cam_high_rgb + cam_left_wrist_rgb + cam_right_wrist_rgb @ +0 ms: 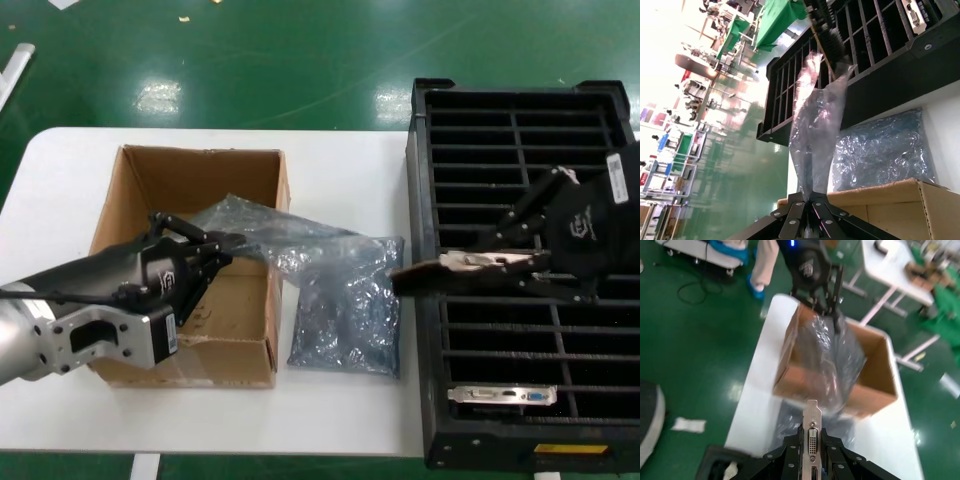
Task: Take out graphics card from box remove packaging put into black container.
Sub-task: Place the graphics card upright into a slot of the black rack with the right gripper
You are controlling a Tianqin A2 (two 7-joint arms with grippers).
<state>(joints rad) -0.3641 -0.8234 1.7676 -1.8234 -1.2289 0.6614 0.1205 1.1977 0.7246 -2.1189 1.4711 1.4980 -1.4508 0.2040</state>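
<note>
Flat dark graphics card (470, 266) clamped in right gripper (455, 268) jaws, unbagged — left gripper (232, 243) pinches crinkly grey-blue bag (285, 235); slotting into black slotted plastic crate (425, 300) remains.

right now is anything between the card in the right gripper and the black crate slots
Nothing visible blocks it. The right gripper holds the graphics card at the black container's left rim, over open slots. The left gripper holds the emptied packaging over the box.

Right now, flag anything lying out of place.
One loose antistatic bag lies crumpled on the table between the box and black container. Left gripper holds another bag; right gripper holds the graphics card.
</note>
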